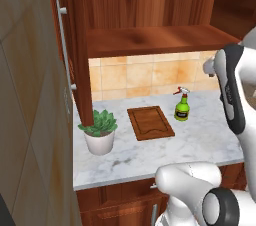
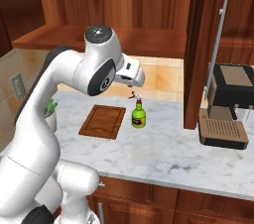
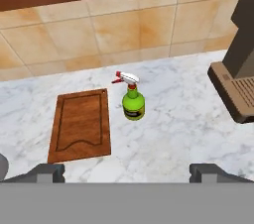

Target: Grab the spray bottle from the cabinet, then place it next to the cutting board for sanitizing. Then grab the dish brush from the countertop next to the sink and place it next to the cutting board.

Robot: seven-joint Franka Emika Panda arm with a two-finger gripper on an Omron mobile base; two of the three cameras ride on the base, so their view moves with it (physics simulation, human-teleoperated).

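Gripper (image 3: 127,172) gaping wide over green spray bottle (image 3: 133,103) beside brown wooden cutting board (image 3: 82,125); left view adds a potted plant (image 1: 99,131).

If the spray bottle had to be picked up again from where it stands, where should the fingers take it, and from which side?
Probably around the round green body of the spray bottle, below the trigger head. It stands upright on the countertop, apart from the cutting board, so a level approach from the front edge looks free. The red nozzle points toward the board, so the fingers should close across the body's sides.
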